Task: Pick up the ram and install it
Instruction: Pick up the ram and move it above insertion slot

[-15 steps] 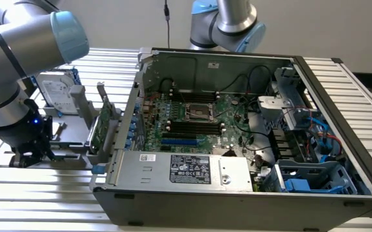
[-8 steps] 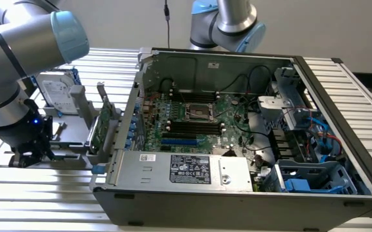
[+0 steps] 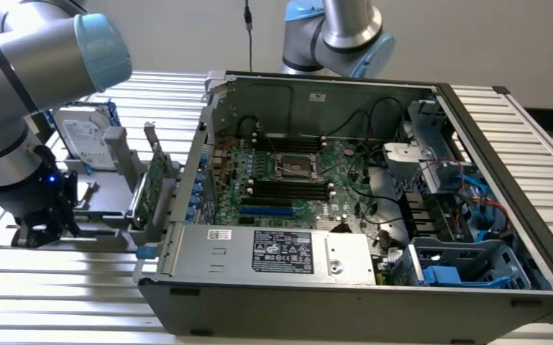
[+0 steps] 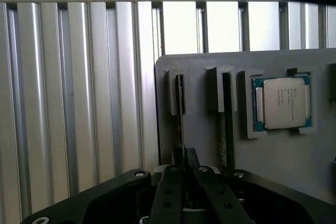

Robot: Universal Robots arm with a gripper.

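While the arm (image 3: 26, 108) is pointing straight down over the tray (image 4: 283, 156) on the table (image 4: 79, 103), its fingers (image 4: 169, 192) are pinching nearly shut on the ram (image 4: 180, 103), which is standing on edge in its slot.

The gripper (image 4: 186, 162) has its black fingers (image 4: 170, 187) drawn nearly together on the thin edge of the ram (image 4: 180, 103), which stands on edge in 1 of 2 narrow slots of a grey holder (image 4: 278, 166). A second stick (image 4: 226, 109) stands in the neighbouring slot. Beside that, a square silver processor chip (image 4: 283, 102) lies flat in its own recess. The holder rests on a ribbed metal table (image 4: 79, 87).
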